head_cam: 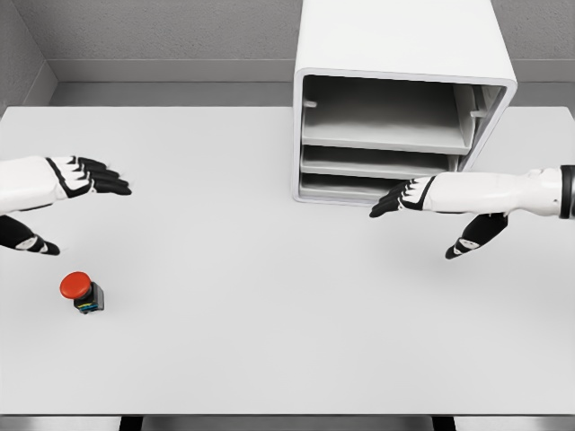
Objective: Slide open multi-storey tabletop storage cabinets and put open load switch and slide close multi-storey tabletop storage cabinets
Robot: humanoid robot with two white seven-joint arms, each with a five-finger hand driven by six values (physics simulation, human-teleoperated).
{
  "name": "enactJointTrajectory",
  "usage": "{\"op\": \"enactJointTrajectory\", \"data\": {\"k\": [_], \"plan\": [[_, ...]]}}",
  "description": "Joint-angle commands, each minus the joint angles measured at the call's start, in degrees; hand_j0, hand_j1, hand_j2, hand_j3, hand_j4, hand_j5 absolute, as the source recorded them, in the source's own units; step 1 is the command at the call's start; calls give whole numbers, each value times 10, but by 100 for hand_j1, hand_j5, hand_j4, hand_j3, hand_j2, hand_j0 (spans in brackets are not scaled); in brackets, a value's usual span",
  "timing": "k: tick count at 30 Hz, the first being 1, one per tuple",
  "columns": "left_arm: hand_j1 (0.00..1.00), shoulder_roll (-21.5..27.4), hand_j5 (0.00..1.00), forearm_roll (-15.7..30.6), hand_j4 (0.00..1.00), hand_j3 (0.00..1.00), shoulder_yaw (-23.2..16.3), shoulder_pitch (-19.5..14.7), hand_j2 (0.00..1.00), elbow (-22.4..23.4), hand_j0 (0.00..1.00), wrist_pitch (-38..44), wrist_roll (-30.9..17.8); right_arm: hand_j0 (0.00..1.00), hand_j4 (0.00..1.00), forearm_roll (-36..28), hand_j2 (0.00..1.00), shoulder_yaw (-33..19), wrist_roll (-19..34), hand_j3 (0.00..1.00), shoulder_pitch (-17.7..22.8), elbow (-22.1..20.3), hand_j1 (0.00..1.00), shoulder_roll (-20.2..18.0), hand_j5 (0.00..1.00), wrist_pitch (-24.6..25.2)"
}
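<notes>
Nearest lies the load switch (82,293), a red dome on a small dark block, on the smooth white tabletop (269,341), below the left hand (85,177). Both hands hold nothing, fingers extended; right hand (409,196) hovers before the glossy, boxy cabinet (400,99). Rounded dome may slip.

Both arms reached inward, level; the left hand (83,177) and right hand (409,197) held fingers extended, thumbs dropped, grasping nothing.

table (269,359): white, flat top | wall (162,31): grey, behind table's far edge
</notes>
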Motion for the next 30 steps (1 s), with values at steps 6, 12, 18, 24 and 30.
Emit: {"op": "enactJointTrajectory", "data": {"k": [6, 12, 18, 24, 30], "plan": [[100, -17, 100, -12, 100, 100, -5, -11, 100, -2, 100, 2, -3, 100, 100, -5, 100, -12, 0, 100, -7, 7, 100, 7, 100, 1], [100, 45, 100, -24, 100, 100, -21, 39, 100, -1, 100, 2, -3, 100, 100, -5, 100, -11, 0, 100, -33, 10, 100, 29, 100, 1], [100, 36, 100, -24, 100, 100, -22, 75, 100, 2, 100, 2, -3, 100, 100, -7, 100, -11, 0, 100, -55, 11, 100, 55, 100, 77], [100, 22, 100, -25, 100, 100, -28, 111, 100, 6, 100, 2, 47, 100, 100, -6, 100, -5, 0, 100, -82, 11, 100, 62, 100, 170], [100, -5, 100, -61, 100, 100, -28, 114, 100, 40, 100, 2, 48, 100, 100, -4, 100, 18, 0, 100, -102, 29, 100, 84, 100, 198]]}}
